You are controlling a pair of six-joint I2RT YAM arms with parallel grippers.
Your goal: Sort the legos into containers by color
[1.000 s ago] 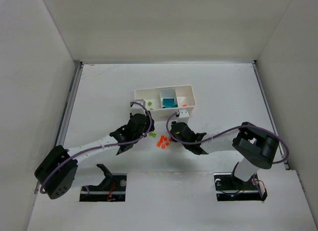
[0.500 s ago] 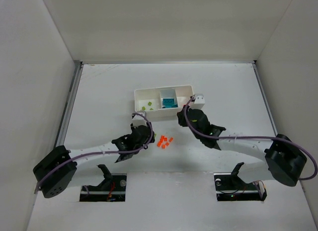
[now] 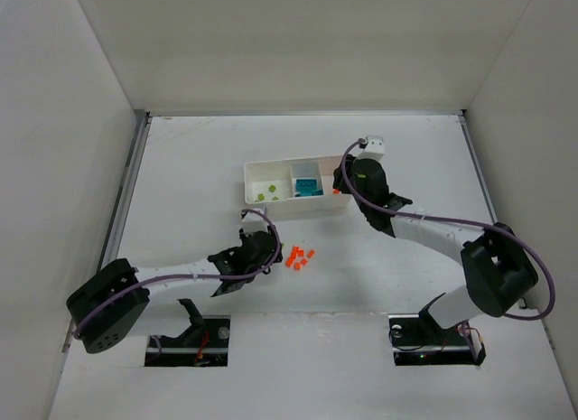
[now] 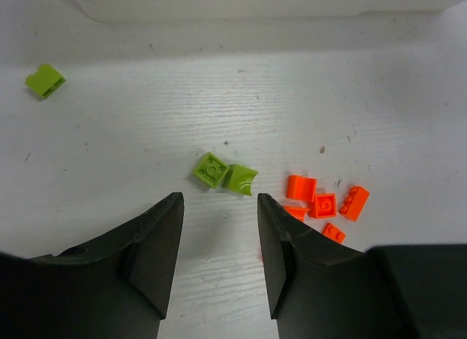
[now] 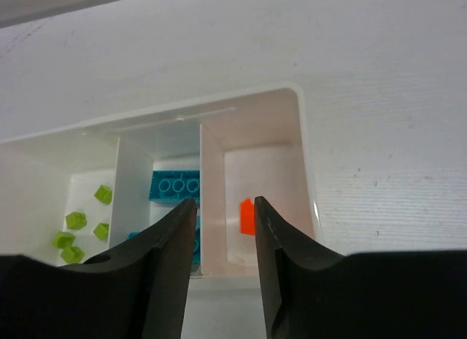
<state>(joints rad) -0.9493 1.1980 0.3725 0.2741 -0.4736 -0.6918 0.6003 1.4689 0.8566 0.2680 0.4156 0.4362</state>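
The containers are three compartments of one white tray [image 3: 271,163]. Green legos [image 5: 80,222] lie in its left compartment, teal legos [image 5: 174,186] in the middle one, and one orange lego [image 5: 246,216] in the right one. My right gripper [image 5: 225,202] hangs open over the right compartment, and it holds nothing. On the table, two green legos [image 4: 225,174] lie just ahead of my open, empty left gripper [image 4: 219,200]. Several orange legos [image 4: 325,205] sit beside its right finger. A lone green lego [image 4: 45,80] lies farther left.
In the top view the orange pile [image 3: 300,256] lies between the tray and the arm bases. The left gripper [image 3: 260,246] is just left of it. The right arm [image 3: 424,228] stretches across the right half of the table. White walls enclose the table.
My right gripper has travelled from the orange pile up to the tray's right end and opened. An orange lego still lies in the right compartment. The left gripper has drawn back slightly.
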